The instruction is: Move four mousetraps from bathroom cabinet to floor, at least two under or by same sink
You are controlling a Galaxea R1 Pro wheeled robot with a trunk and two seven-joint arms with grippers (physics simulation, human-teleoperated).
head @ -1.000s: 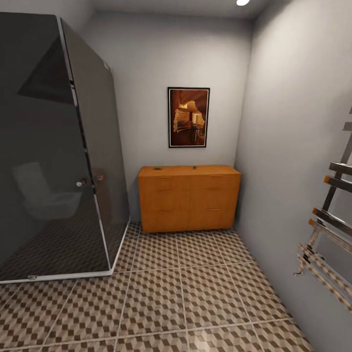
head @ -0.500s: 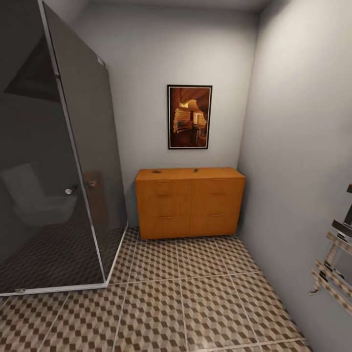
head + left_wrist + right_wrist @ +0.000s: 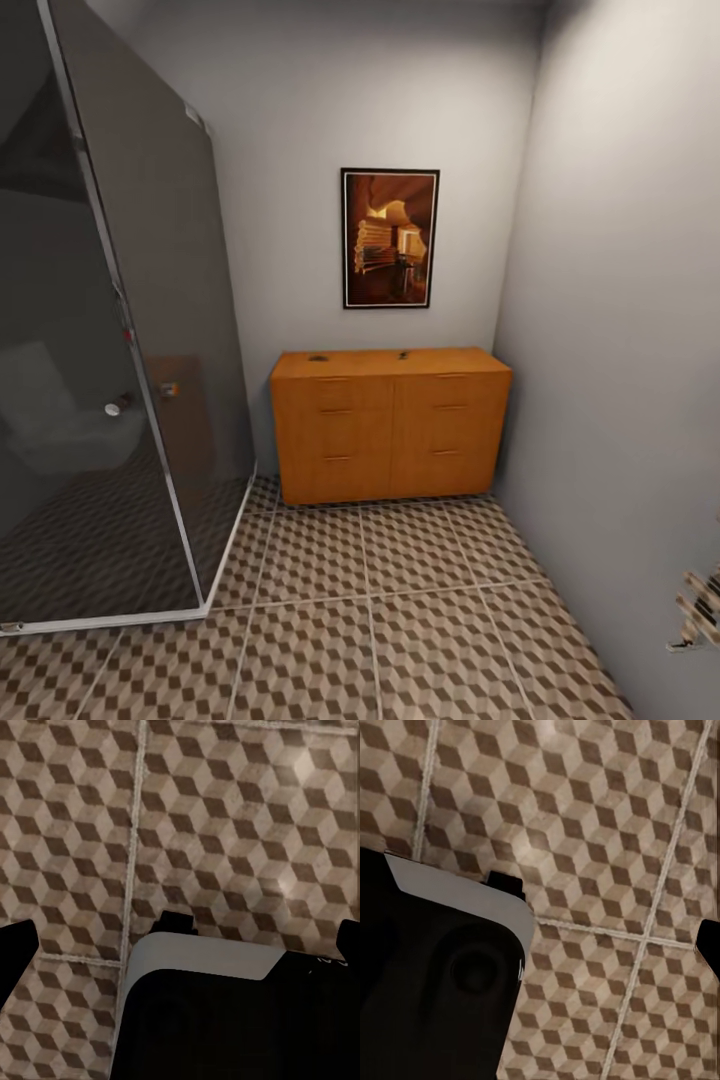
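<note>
The orange-brown cabinet (image 3: 390,425) stands against the far wall in the head view, its drawers closed. Two small dark items lie on its top, one to the left (image 3: 318,357) and one near the middle (image 3: 403,354); they are too small to tell whether they are mousetraps. The cube-patterned bathroom floor (image 3: 400,600) stretches from me to the cabinet. The bathroom sink is out of view. My left gripper (image 3: 180,945) hangs open over the tiles, with nothing between its fingers (image 3: 15,952). My right gripper (image 3: 540,922) is also open over the tiles, one fingertip (image 3: 709,937) at the picture's edge.
A dark glass shower enclosure (image 3: 110,380) fills the left side, its white base rim running along the floor. A grey wall closes the right side, with the end of a chrome towel rail (image 3: 700,610) low on it. A framed picture (image 3: 390,238) hangs above the cabinet.
The camera has moved closer to the cabinet, which looks larger now. The towel rail has slid almost out of the picture on the right, and the shower glass has shifted left.
</note>
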